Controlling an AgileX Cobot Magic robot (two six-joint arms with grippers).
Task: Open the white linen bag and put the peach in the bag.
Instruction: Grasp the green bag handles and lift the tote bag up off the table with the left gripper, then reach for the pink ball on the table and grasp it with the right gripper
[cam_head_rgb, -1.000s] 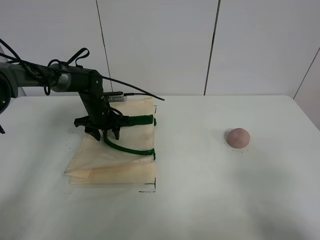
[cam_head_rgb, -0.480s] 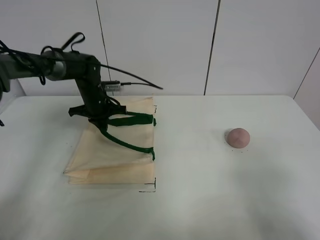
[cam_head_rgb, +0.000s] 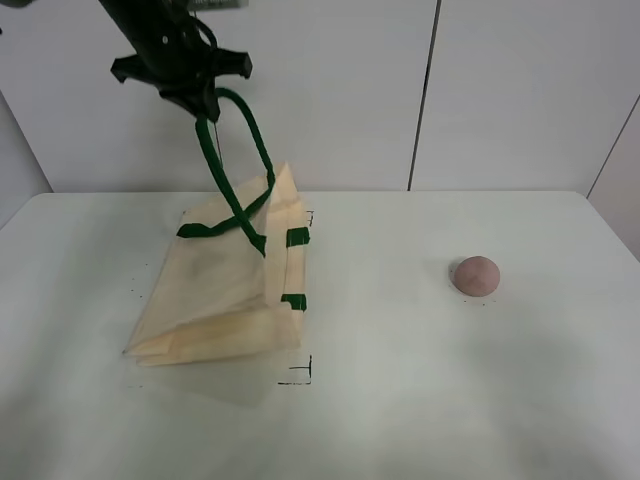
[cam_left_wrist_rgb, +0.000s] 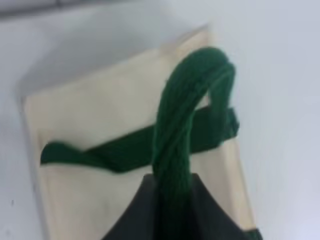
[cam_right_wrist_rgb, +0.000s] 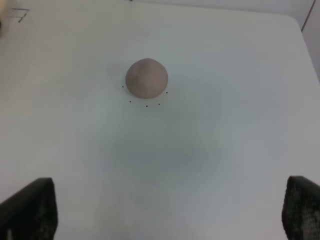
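The white linen bag (cam_head_rgb: 215, 290) sits on the table's left half, and its upper layer is pulled up into a tent. My left gripper (cam_head_rgb: 197, 100) is high above it, shut on one dark green handle (cam_head_rgb: 240, 150) that hangs taut down to the bag. The left wrist view shows the handle (cam_left_wrist_rgb: 185, 115) running up between the jaws of the left gripper (cam_left_wrist_rgb: 172, 205), with the bag (cam_left_wrist_rgb: 100, 115) below. The peach (cam_head_rgb: 476, 275) rests on the table at the right, apart from the bag. In the right wrist view my right gripper (cam_right_wrist_rgb: 165, 210) is open above the table, short of the peach (cam_right_wrist_rgb: 146, 77).
The white table (cam_head_rgb: 420, 400) bears small black corner marks (cam_head_rgb: 298, 375) by the bag's near corner and dots around the peach. A panelled white wall (cam_head_rgb: 500, 90) stands behind the table.
My left gripper has risen from the bag's surface to well above the table with the green handle in it. The bag's upper layer has lifted with it. The peach has not moved.
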